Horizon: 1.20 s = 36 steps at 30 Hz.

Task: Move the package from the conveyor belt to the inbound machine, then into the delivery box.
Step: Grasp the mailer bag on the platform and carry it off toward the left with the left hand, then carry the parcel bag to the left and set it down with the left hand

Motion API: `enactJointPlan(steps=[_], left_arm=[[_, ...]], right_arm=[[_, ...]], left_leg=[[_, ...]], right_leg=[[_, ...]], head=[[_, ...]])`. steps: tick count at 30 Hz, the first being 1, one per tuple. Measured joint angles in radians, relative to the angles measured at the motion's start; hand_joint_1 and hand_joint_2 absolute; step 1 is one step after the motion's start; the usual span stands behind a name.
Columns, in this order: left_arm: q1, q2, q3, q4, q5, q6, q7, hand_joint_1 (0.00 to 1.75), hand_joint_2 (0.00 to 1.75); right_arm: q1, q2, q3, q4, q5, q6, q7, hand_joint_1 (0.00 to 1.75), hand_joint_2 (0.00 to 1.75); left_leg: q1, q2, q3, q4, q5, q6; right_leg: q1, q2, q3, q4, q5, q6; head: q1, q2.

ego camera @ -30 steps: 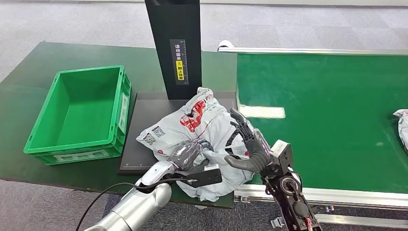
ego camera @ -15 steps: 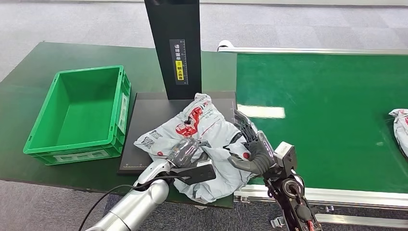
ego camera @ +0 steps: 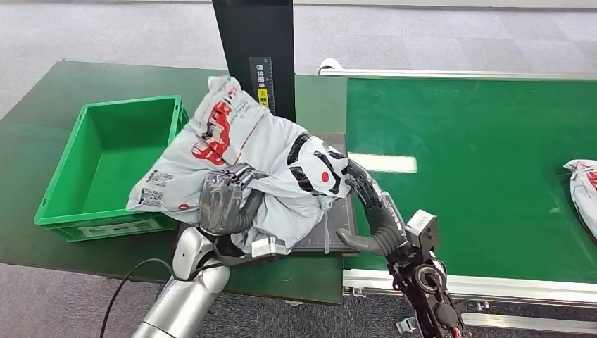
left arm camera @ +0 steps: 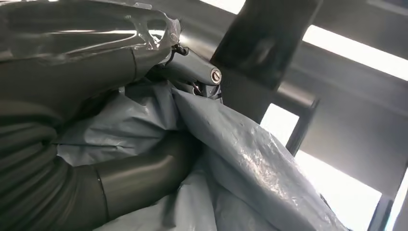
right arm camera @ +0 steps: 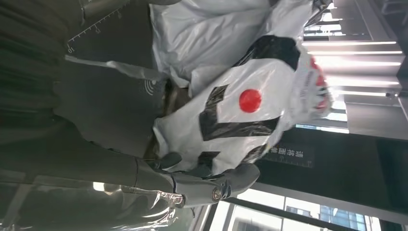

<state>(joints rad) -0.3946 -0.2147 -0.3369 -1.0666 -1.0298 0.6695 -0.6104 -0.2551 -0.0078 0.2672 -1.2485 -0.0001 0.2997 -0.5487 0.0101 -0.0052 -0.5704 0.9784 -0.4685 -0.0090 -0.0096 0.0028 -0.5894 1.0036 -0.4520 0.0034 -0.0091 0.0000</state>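
Grey poly-mailer package [ego camera: 246, 151], soft, crumpled and probably light and slippery, raised over the scanner plate [ego camera: 334, 236]. Left hand [ego camera: 222, 204] grips bunched film on the near face; right hand [ego camera: 369, 204], fingers spread, touches its right side. Green crate [ego camera: 70, 204] lies beyond the left hand.

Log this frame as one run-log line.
stage: scanner to box | left hand: grips package, lifted, tilted toward green crate | right hand: touches package's right side | second package: on conveyor

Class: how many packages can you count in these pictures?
2: one package held by the left robot hand beside the bin; another on the belt's right edge, cut off.
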Motion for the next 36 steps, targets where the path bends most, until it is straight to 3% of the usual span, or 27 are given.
enactJointPlan(steps=[6, 17, 26, 32, 36], left_arm=[[0.033, -0.056, 0.159, -0.069, -0.045, 0.0, -0.039, 1.75, 1.75], [0.048, -0.081, 0.23, -0.109, -0.082, 0.0, -0.061, 1.75, 1.75], [0.055, -0.092, 0.308, -0.258, -0.141, 0.0, -0.084, 1.75, 1.75], [-0.007, -0.106, 0.515, -0.261, -0.207, 0.0, -0.071, 1.75, 1.75], [-0.035, -0.117, 0.637, -0.254, -0.263, 0.0, -0.042, 1.75, 1.75]], right_arm=[[0.002, 0.002, 0.002, 0.0, -0.002, -0.004, -0.001, 0.0, 1.75], [0.003, 0.003, 0.007, 0.0, -0.002, -0.005, -0.004, 0.0, 1.75], [0.014, 0.002, 0.018, 0.016, 0.01, -0.043, -0.005, 0.0, 1.75], [0.031, 0.005, 0.022, 0.034, 0.016, -0.149, 0.057, 0.0, 1.75], [0.032, 0.008, 0.025, 0.048, 0.02, -0.171, 0.067, 0.0, 1.75]], left_leg=[[0.0, 0.0, 0.0, 0.0, 0.0, 0.0], [0.0, 0.0, 0.0, 0.0, 0.0, 0.0], [0.0, 0.0, 0.0, 0.0, 0.0, 0.0], [0.0, 0.0, 0.0, 0.0, 0.0, 0.0], [0.0, 0.0, 0.0, 0.0, 0.0, 0.0]], right_leg=[[0.0, 0.0, 0.0, 0.0, 0.0, 0.0], [0.0, 0.0, 0.0, 0.0, 0.0, 0.0], [0.0, 0.0, 0.0, 0.0, 0.0, 0.0], [0.0, 0.0, 0.0, 0.0, 0.0, 0.0], [0.0, 0.0, 0.0, 0.0, 0.0, 0.0]], head=[[0.0, 0.0], [0.0, 0.0], [0.0, 0.0], [0.0, 0.0], [0.0, 0.0]])
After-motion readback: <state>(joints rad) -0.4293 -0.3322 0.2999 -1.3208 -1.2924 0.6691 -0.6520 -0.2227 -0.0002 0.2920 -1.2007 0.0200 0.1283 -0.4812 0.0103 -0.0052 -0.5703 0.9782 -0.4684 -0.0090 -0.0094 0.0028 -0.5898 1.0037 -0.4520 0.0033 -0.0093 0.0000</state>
